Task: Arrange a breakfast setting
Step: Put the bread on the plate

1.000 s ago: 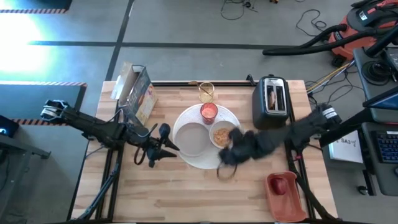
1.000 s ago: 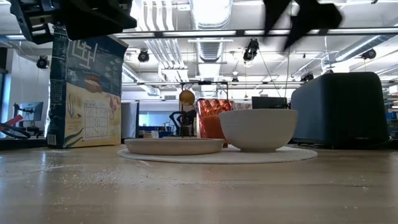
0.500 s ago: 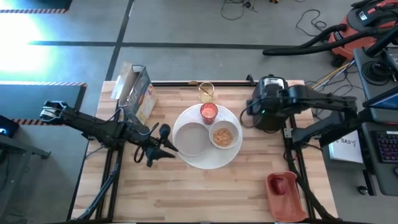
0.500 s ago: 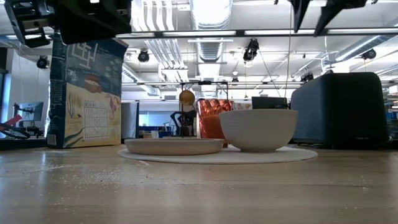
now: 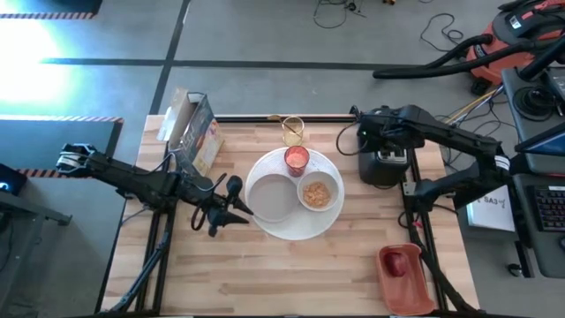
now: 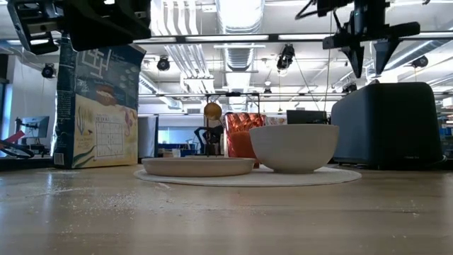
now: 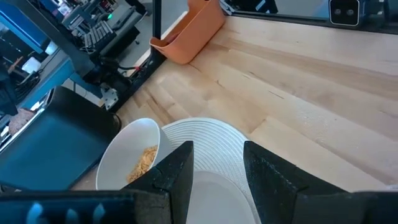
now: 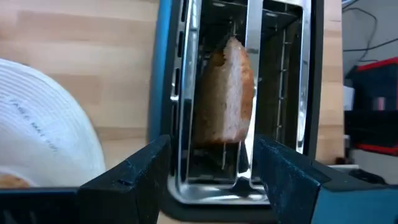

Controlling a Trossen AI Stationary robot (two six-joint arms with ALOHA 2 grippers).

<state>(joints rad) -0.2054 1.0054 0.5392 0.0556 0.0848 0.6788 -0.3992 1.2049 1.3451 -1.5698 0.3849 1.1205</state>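
Observation:
A large white table mat lies mid-table and carries a smaller white dish (image 5: 272,198), a white bowl (image 5: 318,193) of cereal and a red cup (image 5: 297,160). Behind it stands a clear glass (image 5: 293,131) with a gold spoon (image 6: 212,111) in it. A brown toast slice (image 8: 230,99) stands upright in a slot of the black toaster (image 5: 381,170). My right gripper (image 8: 211,168) hangs open over the toaster, pointing down, its fingers on either side of the slot and touching nothing. My left gripper (image 7: 217,174) hovers open at the mat's left rim. The red fruit (image 5: 399,262) lies in an orange tray.
A cereal box (image 5: 196,132) stands at the far left of the table. The orange tray (image 5: 404,281) sits at the near right corner. Bare wood lies along the near edge in front of the mat. Cables and equipment lie on the floor beyond the table.
My right gripper has swung from over the mat's right side, near the bowl, toward the table's far right, risen a little and tipped its fingers downward; it now hangs above the toaster. The things on the table have stayed where they were.

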